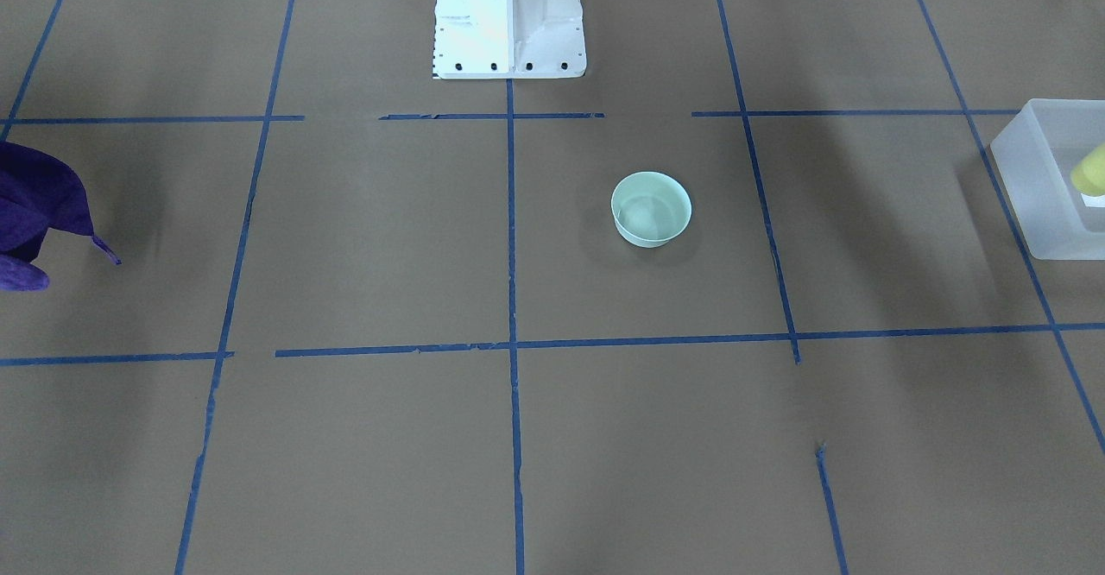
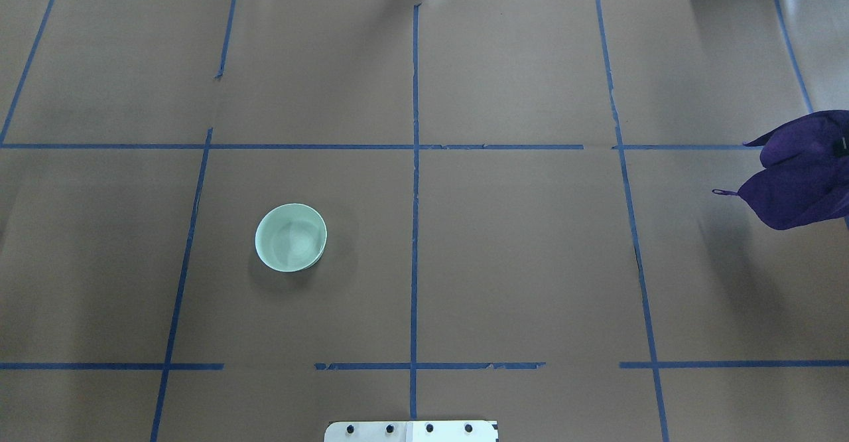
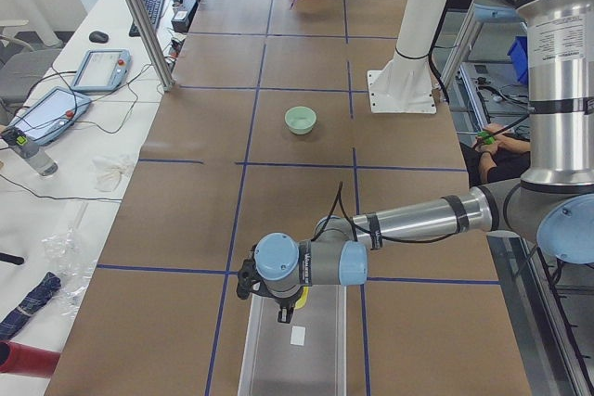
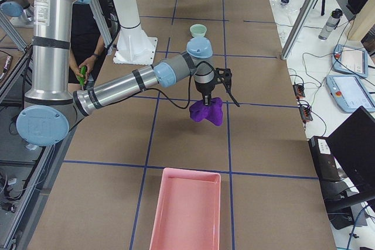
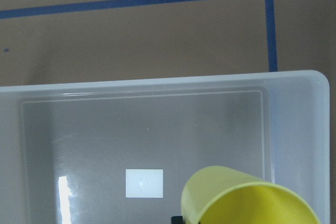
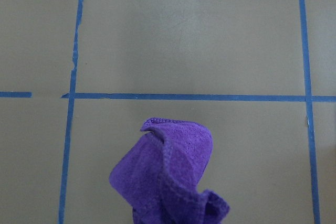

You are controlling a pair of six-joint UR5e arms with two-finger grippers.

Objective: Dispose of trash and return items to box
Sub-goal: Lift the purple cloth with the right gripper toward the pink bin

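The pale mint-green bowl (image 1: 651, 209) stands upright and alone on the brown table; it also shows in the overhead view (image 2: 291, 237). My left gripper (image 3: 288, 308) is shut on the yellow cup (image 5: 247, 200) and holds it tilted over the translucent box (image 5: 294, 129) with its white label. The cup (image 1: 1089, 169) and the box (image 1: 1032, 178) also show at the right edge of the front-facing view. My right gripper (image 4: 206, 99) is shut on a crumpled purple cloth (image 4: 206, 111), which hangs above the table (image 2: 799, 173).
A pink tray (image 4: 184, 209) lies at the table's end on my right, past the hanging cloth. The white robot base (image 1: 509, 22) stands at the middle of the near table edge. Blue tape lines grid the brown paper.
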